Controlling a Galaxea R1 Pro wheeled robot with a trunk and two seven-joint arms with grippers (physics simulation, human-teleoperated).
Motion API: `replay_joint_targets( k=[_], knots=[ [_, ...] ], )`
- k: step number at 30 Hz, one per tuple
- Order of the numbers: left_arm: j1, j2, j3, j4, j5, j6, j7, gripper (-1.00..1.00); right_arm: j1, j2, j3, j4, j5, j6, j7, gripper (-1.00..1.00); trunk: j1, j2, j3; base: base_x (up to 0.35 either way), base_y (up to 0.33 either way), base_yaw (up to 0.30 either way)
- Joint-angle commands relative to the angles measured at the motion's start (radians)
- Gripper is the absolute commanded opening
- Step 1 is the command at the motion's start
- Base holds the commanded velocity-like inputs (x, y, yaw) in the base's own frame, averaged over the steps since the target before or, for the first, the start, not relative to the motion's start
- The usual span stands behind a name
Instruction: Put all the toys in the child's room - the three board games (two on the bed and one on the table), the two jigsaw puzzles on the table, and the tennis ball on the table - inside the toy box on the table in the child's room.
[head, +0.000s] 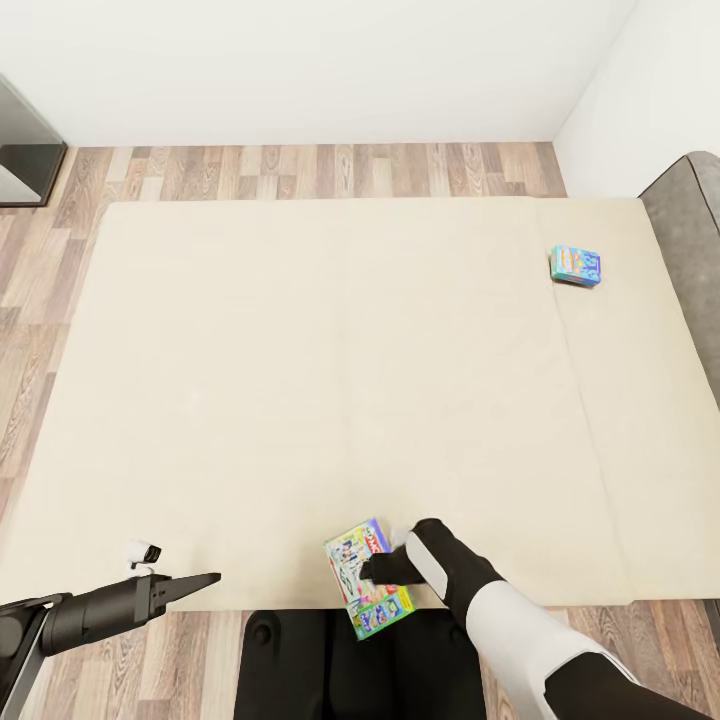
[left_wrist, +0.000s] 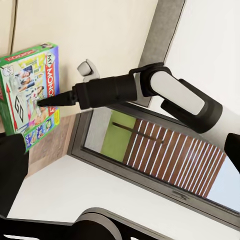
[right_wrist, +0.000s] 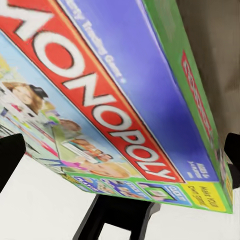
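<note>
Head view, bed: a wide beige mattress spans most of the frame, with a grey headboard at its right end and wood floor beyond.
Head view, white-and-green board game: it lies at the near edge of the mattress, partly overhanging that edge.
Head view, right gripper: its dark fingers are at the box's right side, touching it; whether they are clamped cannot be told here.
Head view, blue board game: a smaller box, flat on the mattress near the headboard, well apart from the other game.
Head view, left gripper: it hangs over the bed's near edge, fingers spread wide, nothing between them.
Left wrist view: the white-and-green board game, lettered MONOPOLY, lies partly over the mattress edge, with the right gripper at its side.
Right wrist view: the board game is very close, and dark finger tips show at both frame edges, spread wide, the box lying between them.
</note>
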Motion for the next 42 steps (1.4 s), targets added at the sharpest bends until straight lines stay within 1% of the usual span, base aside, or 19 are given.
replay_joint_targets(
  k=[1,5,10,14,19,27,42],
  knots=[
    [0.000,0.000,0.000,0.000,-0.001,0.011,-0.004,1.00,0.000,0.000,0.006,0.000,-0.005,-0.007,0.004,1.00,0.001,-0.002,-0.001,0.000,0.000,0.000],
    [0.000,0.000,0.000,0.000,-0.001,0.011,-0.004,1.00,0.000,0.000,0.034,0.001,-0.006,-0.025,0.018,1.00,0.001,-0.002,-0.001,0.000,0.000,0.000],
    [0.000,0.000,0.000,0.000,-0.001,0.011,-0.004,1.00,0.000,0.000,0.049,0.002,-0.007,-0.029,0.036,1.00,0.001,-0.002,-0.001,0.000,0.000,0.000],
    [0.000,0.000,0.000,0.000,-0.001,0.011,-0.004,1.00,0.000,0.000,0.051,0.001,-0.007,-0.030,0.067,1.00,0.001,-0.002,-0.001,0.000,0.000,0.000],
    [0.000,0.000,0.000,0.000,-0.001,0.011,-0.004,1.00,0.002,0.000,0.052,0.001,-0.008,-0.042,0.079,1.00,0.001,-0.002,-0.001,0.000,0.000,0.000],
    [0.000,0.002,0.001,0.000,-0.001,0.011,-0.004,1.00,0.010,0.000,0.048,0.000,-0.019,-0.044,0.076,1.00,0.001,-0.002,-0.001,0.000,0.000,0.000],
    [0.000,0.003,0.001,0.000,0.000,0.011,-0.004,1.00,0.015,0.000,0.042,0.002,-0.027,-0.042,0.074,1.00,0.001,-0.002,-0.001,0.000,0.000,0.000]
  ],
)
